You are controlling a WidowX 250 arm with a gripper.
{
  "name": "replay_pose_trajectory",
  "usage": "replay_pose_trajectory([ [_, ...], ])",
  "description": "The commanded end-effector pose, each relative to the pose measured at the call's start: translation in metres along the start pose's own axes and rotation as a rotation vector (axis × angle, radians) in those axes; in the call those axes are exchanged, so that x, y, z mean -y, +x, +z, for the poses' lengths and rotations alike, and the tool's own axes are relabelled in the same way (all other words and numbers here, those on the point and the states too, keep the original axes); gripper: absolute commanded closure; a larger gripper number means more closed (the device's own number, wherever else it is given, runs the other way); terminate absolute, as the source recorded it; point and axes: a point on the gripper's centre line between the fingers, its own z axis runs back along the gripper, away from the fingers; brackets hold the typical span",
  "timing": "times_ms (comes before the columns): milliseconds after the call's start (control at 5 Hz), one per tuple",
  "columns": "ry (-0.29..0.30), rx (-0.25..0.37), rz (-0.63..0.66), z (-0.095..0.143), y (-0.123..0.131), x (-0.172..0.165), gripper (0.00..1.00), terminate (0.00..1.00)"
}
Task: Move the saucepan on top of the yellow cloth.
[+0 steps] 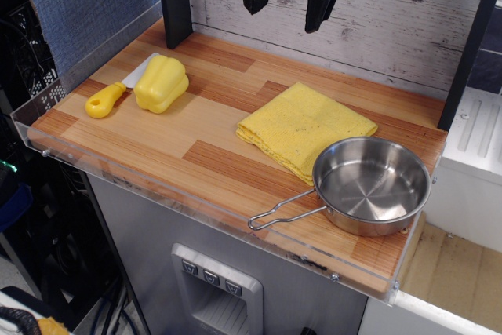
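Note:
The saucepan (371, 186) is a shiny steel pan at the front right of the wooden table, its wire-loop handle (284, 213) pointing left toward the front edge. Its far-left rim overlaps the near corner of the yellow cloth (304, 125), which lies flat and folded at the middle right. My gripper (287, 1) hangs high at the top of the view, above and behind the cloth, open and empty, with its two black fingers apart.
A yellow plastic bell pepper (161, 83) and a yellow-handled toy knife (116, 93) lie at the left. A clear plastic rim (196, 198) edges the table. Black posts stand at the back left (174, 1) and the right (469, 45).

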Motion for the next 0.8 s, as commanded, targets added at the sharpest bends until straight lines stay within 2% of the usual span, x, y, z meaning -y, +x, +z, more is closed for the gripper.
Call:
replay_pose_trajectory([
  [0, 0.0, 0.0, 0.0, 0.0, 0.0, 0.0, 0.0, 0.0],
  [200, 0.007, -0.004, -0.077, -0.011, -0.002, 0.015, 0.0, 0.0],
  [600, -0.018, -0.017, -0.184, -0.028, -0.005, 0.041, 0.0, 0.0],
])
